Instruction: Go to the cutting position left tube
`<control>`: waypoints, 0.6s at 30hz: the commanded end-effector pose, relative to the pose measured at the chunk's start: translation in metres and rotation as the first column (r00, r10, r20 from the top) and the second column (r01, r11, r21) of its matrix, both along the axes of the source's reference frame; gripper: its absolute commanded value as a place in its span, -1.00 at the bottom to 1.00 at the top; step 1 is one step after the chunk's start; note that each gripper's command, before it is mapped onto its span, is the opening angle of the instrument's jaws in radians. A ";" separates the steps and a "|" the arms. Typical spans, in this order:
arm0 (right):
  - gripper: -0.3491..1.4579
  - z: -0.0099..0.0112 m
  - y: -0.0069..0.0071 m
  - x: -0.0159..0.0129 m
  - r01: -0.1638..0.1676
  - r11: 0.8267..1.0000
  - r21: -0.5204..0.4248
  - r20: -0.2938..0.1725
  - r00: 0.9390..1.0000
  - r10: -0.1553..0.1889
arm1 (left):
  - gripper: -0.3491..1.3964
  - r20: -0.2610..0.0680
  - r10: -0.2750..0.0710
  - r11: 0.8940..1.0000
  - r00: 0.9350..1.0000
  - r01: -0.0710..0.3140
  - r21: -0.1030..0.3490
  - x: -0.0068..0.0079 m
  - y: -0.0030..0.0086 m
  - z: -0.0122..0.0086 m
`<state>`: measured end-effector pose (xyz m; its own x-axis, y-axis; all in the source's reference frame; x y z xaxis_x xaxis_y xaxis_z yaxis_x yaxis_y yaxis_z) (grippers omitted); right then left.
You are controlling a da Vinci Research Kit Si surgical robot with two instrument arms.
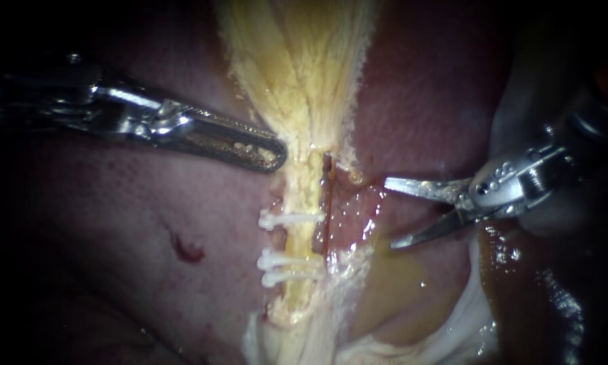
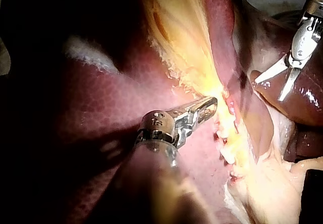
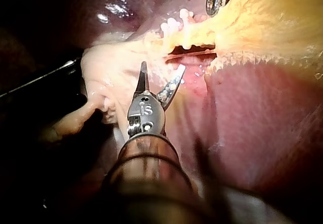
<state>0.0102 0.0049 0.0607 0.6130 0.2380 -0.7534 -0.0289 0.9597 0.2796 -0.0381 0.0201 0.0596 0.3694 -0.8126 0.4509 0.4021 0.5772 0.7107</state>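
The left tube (image 1: 301, 196) is a pale yellow strand running down the middle, crossed by three white clips (image 1: 289, 219) (image 1: 285, 259) (image 1: 287, 276). Just right of it runs a thin dark red tube (image 1: 326, 203). My right instrument (image 1: 389, 213) has two blades, open, to the right of both tubes and touching neither. In its wrist view the open blades (image 3: 161, 67) point at the clips (image 3: 175, 26). My left instrument (image 1: 266, 154) lies with jaws shut, its tip against the yellow tissue's left edge above the top clip, also seen in the left wrist view (image 2: 206, 107).
Fibrous yellow tissue (image 1: 297, 67) fans out above the tubes. Dark red liver (image 1: 114, 236) fills the left side, with a small blood-red spot (image 1: 189, 251). Whitish tissue (image 1: 452, 331) and wet yellow fluid (image 1: 391, 284) lie below the right blades.
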 end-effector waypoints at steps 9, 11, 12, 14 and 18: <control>0.98 0.0000 0.0000 0.0002 0.004 1.000 0.003 0.000 1.000 -0.004 | -1.00 0.002 0.001 1.000 1.000 -0.001 0.006 0.0029 0.0007 -0.0027; 0.98 0.0000 0.0000 0.0002 0.004 1.000 0.004 -0.004 1.000 -0.004 | -1.00 -0.002 -0.006 1.000 1.000 0.006 0.003 0.0039 0.0010 -0.0035; 0.98 0.0000 0.0000 0.0003 0.004 1.000 0.004 -0.004 1.000 -0.004 | -1.00 -0.006 -0.007 1.000 1.000 0.007 0.003 0.0043 0.0012 -0.0039; 0.98 0.0000 0.0000 0.0003 0.005 1.000 0.006 -0.005 1.000 -0.005 | -1.00 -0.005 -0.016 1.000 1.000 0.016 0.000 0.0051 0.0016 -0.0044; 0.98 0.0000 -0.0001 0.0006 0.010 1.000 0.011 -0.010 1.000 -0.010 | -1.00 -0.007 -0.024 1.000 1.000 0.024 -0.003 0.0058 0.0019 -0.0048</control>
